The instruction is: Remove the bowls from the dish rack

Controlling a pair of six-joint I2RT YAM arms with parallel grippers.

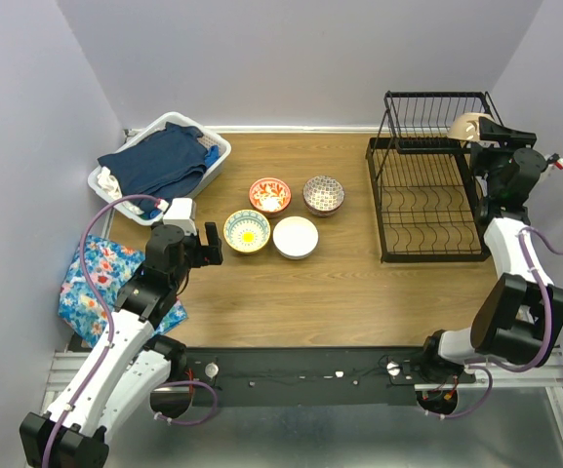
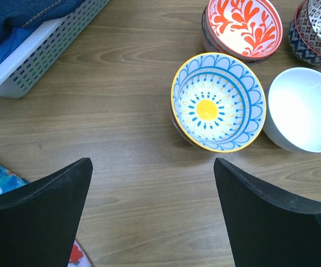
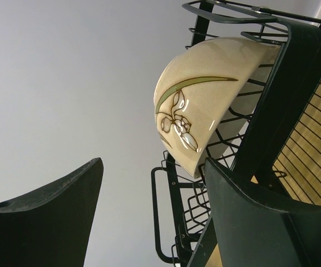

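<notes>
Black dish rack (image 1: 427, 200) wires (upper tier) back the beige bowl (image 1: 468, 127).

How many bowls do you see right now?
5: four on the table, red-orange, dark patterned, yellow-blue and white, and a beige one at the rack's far right corner. Some table bowls look stacked, hiding more.

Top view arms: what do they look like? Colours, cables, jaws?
Both the left arm and right arm have white link shells with black joint housings. A purple cable loops loosely along each, outside the shell. No markings are legible. In the wrist views the jaws are plain matte black, broad and wedge-shaped, tapering to the tips.
</notes>
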